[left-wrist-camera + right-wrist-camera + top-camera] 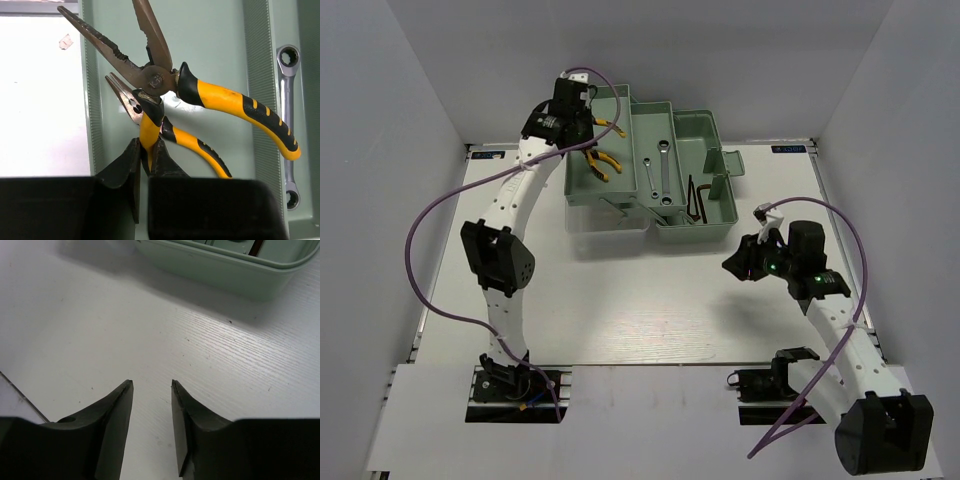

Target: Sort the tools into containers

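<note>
Pale green toolbox open. L tray: larger pliers, jaws agape, one yellow handle pinched by left hand, poss. lifted; smaller pliers beneath. Mid tray: two silver wrenches. R compartment: dark hex keys.

The left gripper hung over the left tray of the pale green toolbox, at yellow-handled pliers. Two silver wrenches lay in the middle compartment and dark hex keys in the right one. The right gripper hovered above the white table nearby.
</note>
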Available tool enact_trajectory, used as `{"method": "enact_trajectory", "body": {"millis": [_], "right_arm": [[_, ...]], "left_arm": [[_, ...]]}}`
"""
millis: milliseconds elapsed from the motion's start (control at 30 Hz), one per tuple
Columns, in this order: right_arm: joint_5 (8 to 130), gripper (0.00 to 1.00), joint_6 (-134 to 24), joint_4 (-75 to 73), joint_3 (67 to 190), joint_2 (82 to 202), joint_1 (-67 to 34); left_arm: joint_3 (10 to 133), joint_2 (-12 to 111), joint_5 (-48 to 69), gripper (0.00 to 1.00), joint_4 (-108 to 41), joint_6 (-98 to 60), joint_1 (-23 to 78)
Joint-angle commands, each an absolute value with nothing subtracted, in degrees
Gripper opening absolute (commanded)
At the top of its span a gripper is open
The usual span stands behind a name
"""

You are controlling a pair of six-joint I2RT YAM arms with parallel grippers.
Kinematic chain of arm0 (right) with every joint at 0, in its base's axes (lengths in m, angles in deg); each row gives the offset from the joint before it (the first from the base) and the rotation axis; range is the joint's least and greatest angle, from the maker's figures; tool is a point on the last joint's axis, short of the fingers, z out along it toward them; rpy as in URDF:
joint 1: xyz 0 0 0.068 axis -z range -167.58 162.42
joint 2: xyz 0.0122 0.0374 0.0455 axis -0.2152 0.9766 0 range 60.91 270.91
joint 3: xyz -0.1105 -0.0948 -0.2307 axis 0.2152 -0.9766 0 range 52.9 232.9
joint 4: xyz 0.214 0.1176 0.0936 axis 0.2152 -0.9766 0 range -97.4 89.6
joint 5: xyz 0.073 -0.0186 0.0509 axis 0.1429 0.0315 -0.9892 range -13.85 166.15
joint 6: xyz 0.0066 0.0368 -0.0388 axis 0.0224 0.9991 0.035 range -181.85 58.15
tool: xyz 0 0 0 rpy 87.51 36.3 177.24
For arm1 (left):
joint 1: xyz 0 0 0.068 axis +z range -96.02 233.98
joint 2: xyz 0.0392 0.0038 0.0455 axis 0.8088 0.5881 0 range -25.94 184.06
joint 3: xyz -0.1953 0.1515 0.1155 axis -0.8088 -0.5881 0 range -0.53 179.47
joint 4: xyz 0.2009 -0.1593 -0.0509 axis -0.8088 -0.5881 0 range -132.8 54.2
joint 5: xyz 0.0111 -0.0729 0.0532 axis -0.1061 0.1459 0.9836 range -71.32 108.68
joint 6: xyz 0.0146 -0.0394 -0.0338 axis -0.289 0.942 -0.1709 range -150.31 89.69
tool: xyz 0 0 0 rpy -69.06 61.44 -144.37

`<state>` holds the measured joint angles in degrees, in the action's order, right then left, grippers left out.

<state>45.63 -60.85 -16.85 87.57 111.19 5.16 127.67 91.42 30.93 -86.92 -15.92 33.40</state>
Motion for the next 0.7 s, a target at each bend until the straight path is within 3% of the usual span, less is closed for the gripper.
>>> {"method": "enact_trajectory", "body": {"millis": [0,67,100,133,167,200,300,400,500,533,600,667], "right_arm": [[43.89,0.44,-61.58,-14.99,87.17,111.44,5.92],[43.98,0.52,-61.58,-14.9,87.09,111.36,6.36],[44.07,0.58,-61.41,-14.9,87.17,111.36,6.62],[43.72,0.58,-61.41,-14.9,87.0,111.45,6.8],[43.63,0.63,-61.32,-14.81,86.91,111.62,6.97],[43.2,0.67,-61.41,-14.81,86.91,111.54,7.41],[42.06,0.67,-61.41,-14.73,86.91,111.45,7.76],[39.52,0.64,-61.58,-14.72,86.65,111.71,8.12],[34.42,0.53,-68.05,-14.64,86.3,112.15,8.38],[28.83,0.3,-69.48,-14.72,85.95,112.32,8.29],[24.23,0.02,-76.21,-13.94,85.86,113.64,8.03],[15.97,0.0,-81.5,-13.76,87.17,115.13,7.59]], "left_arm": [[129.2,89.98,25.2,0.0,-85.11,-16.6,33.67],[129.2,90.6,24.31,0.04,-85.72,-16.6,33.67],[129.2,90.6,23.69,0.17,-86.25,-16.6,34.28],[128.68,91.13,23.69,0.28,-86.25,-16.6,34.29],[128.67,91.13,22.82,0.52,-86.25,-16.6,34.29],[128.15,91.13,22.81,0.62,-86.25,-16.6,34.29],[128.67,90.52,21.32,0.78,-85.64,-16.6,34.82],[129.55,89.9,20.7,0.79,-85.64,-16.6,34.82],[127.9,84.91,19.48,0.73,-83.28,-16.07,34.82],[126.31,82.89,19.47,0.45,-82.39,-16.07,34.82],[116.76,73.41,21.13,0.0,-78.98,-15.2,34.82],[106.05,64.11,25.08,0.0,-74.41,-13.97,34.82]]}}
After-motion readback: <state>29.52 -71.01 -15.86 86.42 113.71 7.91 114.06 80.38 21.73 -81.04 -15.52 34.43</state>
